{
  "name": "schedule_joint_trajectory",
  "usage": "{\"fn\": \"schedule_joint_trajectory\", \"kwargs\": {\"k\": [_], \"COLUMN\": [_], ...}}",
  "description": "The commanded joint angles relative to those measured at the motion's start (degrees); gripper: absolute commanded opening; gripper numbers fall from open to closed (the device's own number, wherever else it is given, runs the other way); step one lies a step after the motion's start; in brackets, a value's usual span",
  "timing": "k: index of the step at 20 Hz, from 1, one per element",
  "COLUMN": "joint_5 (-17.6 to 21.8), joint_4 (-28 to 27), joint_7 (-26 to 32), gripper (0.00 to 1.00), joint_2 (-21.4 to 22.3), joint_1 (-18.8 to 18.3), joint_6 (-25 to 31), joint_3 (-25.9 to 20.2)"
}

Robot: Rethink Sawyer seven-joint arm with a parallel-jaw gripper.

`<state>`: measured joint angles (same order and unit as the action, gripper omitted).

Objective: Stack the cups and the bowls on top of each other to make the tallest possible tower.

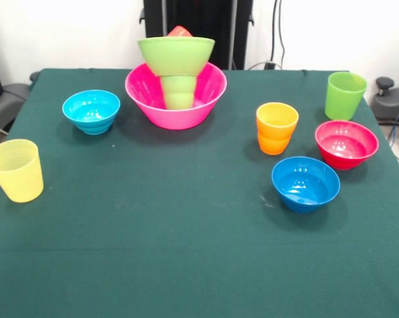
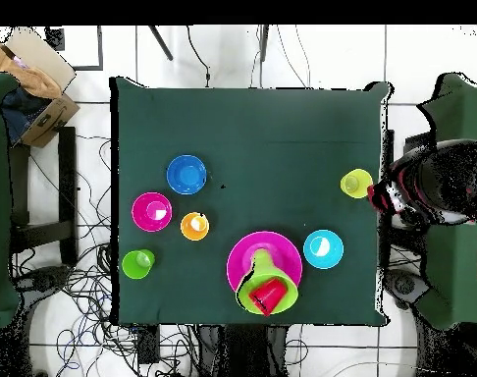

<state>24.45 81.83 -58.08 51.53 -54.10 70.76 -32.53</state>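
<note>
The tower stands at the table's far middle in the front view: a large pink bowl (image 1: 146,99) holds an upright small green cup (image 1: 178,91), which carries a lime green bowl (image 1: 176,55) with a red cup (image 1: 180,31) in it. From overhead the pink bowl (image 2: 244,251), lime bowl (image 2: 248,296) and red cup (image 2: 268,295) show, and the top leans toward the table's bottom edge. Loose on the cloth are a light blue bowl (image 1: 91,110), yellow cup (image 1: 16,170), orange cup (image 1: 276,128), lime cup (image 1: 345,95), magenta bowl (image 1: 346,144) and darker blue bowl (image 1: 306,183). The gripper (image 2: 384,196) is off the table's right edge overhead.
The red and black arm (image 2: 439,182) is swung out beside the table, close to the yellow cup (image 2: 356,183). A dark green cloth (image 1: 186,252) covers the table. Cables and a cardboard box (image 2: 31,88) lie on the floor around it.
</note>
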Motion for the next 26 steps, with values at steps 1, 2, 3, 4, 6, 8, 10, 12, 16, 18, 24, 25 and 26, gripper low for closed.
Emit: {"fn": "schedule_joint_trajectory", "kwargs": {"k": [1,2,3,4,6,8,10,12,16,18,24,25,26], "joint_5": [1.29,1.43,1.34,1.09,0.06,-0.39,0.24,0.33,-0.52,-0.34,-0.85,-0.79,-0.66], "joint_4": [6.73,6.78,6.68,6.59,6.48,6.95,8.41,10.14,11.27,11.21,13.13,13.52,13.71], "joint_7": [4.23,3.71,3.5,3.02,1.83,0.32,-0.74,-0.67,0.02,-1.37,-2.84,-3.33,-4.12], "gripper": [1.0,1.0,1.0,1.0,1.0,1.0,1.0,1.0,1.0,1.0,1.0,1.0,1.0], "joint_2": [-0.84,-0.93,-1.05,-1.23,-1.99,-2.61,-2.63,-2.5,-2.8,-3.54,-3.85,-4.17,-4.53], "joint_1": [2.34,2.45,2.48,2.56,2.45,2.56,2.59,1.96,0.92,1.51,2.01,1.96,2.19], "joint_6": [-4.53,-4.99,-5.11,-5.2,-5.33,-6.45,-9.22,-11.67,-13.63,-14.94,-17.27,-18.13,-18.95], "joint_3": [-1.87,-1.67,-1.6,-1.54,-1.43,-1.09,-0.6,-0.63,-0.96,-0.48,0.13,0.33,0.61]}}
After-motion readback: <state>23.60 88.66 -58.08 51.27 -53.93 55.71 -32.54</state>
